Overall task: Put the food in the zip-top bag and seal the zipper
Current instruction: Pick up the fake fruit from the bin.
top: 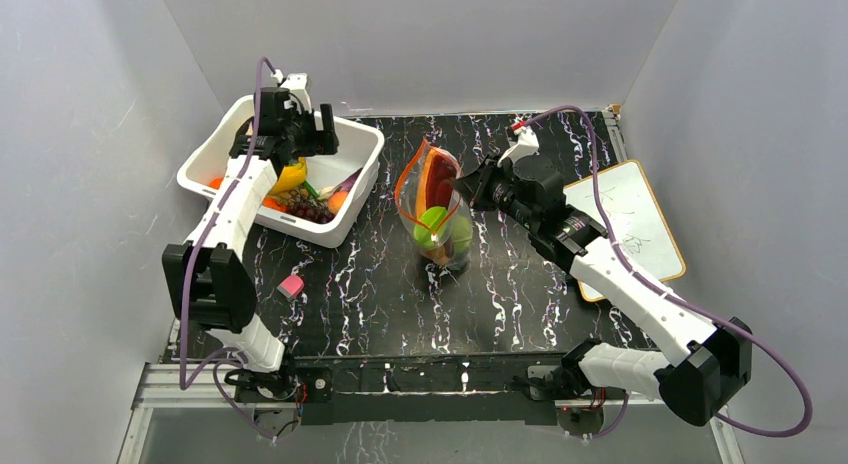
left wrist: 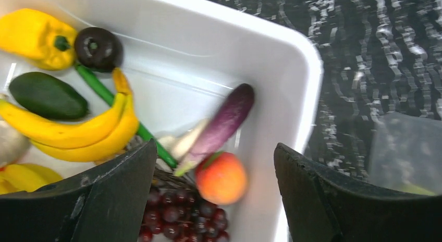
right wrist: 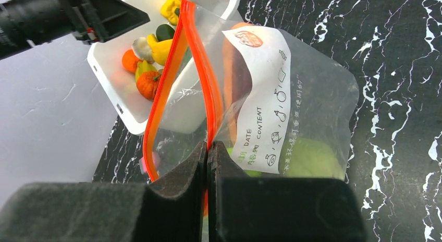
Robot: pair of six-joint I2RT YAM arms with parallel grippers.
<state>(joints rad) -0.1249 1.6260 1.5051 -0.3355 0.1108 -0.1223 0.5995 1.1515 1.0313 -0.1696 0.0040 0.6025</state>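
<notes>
Black marbled table [top: 400, 304]; zip-top bag [right wrist: 323, 96] label [right wrist: 263, 96] reads "DATE CONTENT".

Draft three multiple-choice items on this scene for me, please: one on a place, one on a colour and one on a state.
1. In the top view, the white bin stands:
A) at the far left
B) at the far right
C) at the near edge, centre

2. The zipper is:
A) blue
B) red-orange
C) green

3. The right gripper is:
A) wide open
B) shut on the zipper
C) out of view

Answers: 1 A, it shows in that view's upper left; 2 B, the strip runs red-orange in the right wrist view; 3 B, its jaws are closed on the strip.
</notes>
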